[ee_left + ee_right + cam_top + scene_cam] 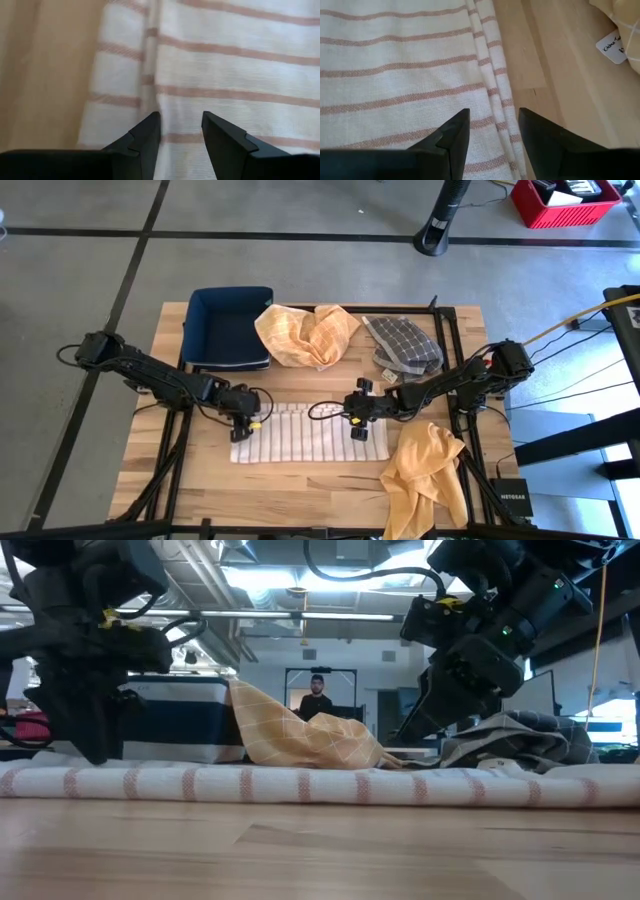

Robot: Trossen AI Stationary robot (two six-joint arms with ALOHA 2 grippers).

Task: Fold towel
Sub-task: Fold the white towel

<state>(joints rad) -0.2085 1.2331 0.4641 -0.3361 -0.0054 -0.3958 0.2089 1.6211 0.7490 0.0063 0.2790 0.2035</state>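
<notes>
The striped towel (308, 433) lies flat mid-bench, long axis running arm to arm; left tool (243, 416) hangs over its left end, right tool (359, 418) over its right; both tools' fingers apart, gripping nothing.

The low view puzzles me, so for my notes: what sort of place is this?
Probably a lab or workshop: ceiling ducts and strip lights, a person at the back, taped concrete floor around the table.
</notes>
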